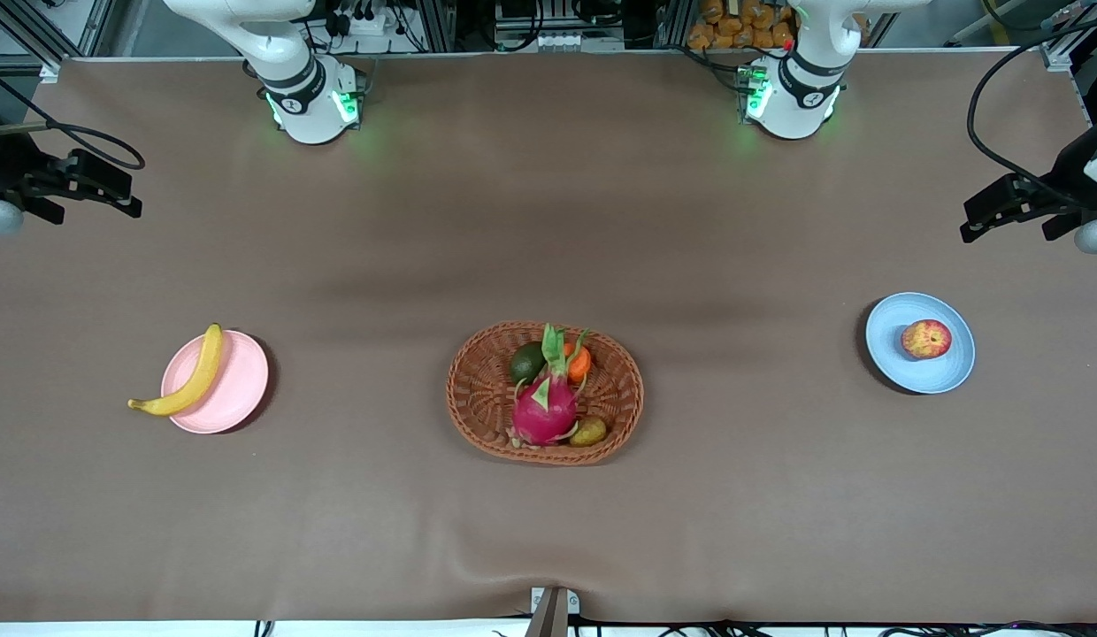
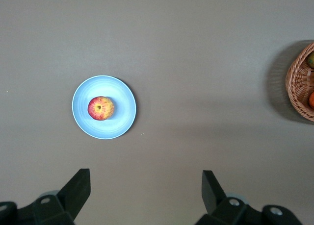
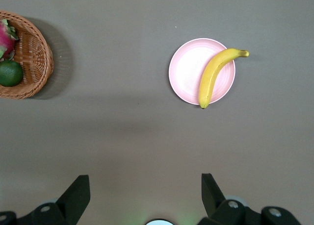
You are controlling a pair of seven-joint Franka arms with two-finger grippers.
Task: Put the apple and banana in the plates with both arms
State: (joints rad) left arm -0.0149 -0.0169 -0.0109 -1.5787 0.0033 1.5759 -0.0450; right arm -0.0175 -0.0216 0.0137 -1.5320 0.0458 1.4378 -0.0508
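Now we look at the apple [image 1: 926,339] first: it sits in the pale blue plate [image 1: 948,373], toward the left arm's end of the table. The banana [image 1: 190,379] lies across the pale pink plate [image 1: 234,389], toward the right arm's end. Its long way runs slanted over the plate's outer edge, and its stem end [image 1: 140,405] sticks out past the rim on the side away from the basket. Between the two plates, well apart from both, stands the woven basket [image 1: 619,389] with the dragon fruit [image 1: 543,411], a dark green fruit [image 1: 527,362], a small orange fruit [image 1: 579,361] and a brownish pear-like fruit [image 1: 589,431]. Our left gripper [image 1: 1000,211] hangs high at the table's edge on the apple's side, with its fingers [image 2: 78,186] spread wide and nothing in them. Our right gripper [image 1: 93,184] hangs high at the edge on the banana's side, and its fingers [image 3: 211,188] are wide apart and hold nothing too. Each fruit lies down on the table from the gripper nearest to it, and each arm is much closer to its own plate than the other arm is. We think both fruits are where they belong, so the job looks done, and both arms look like they are just waiting.
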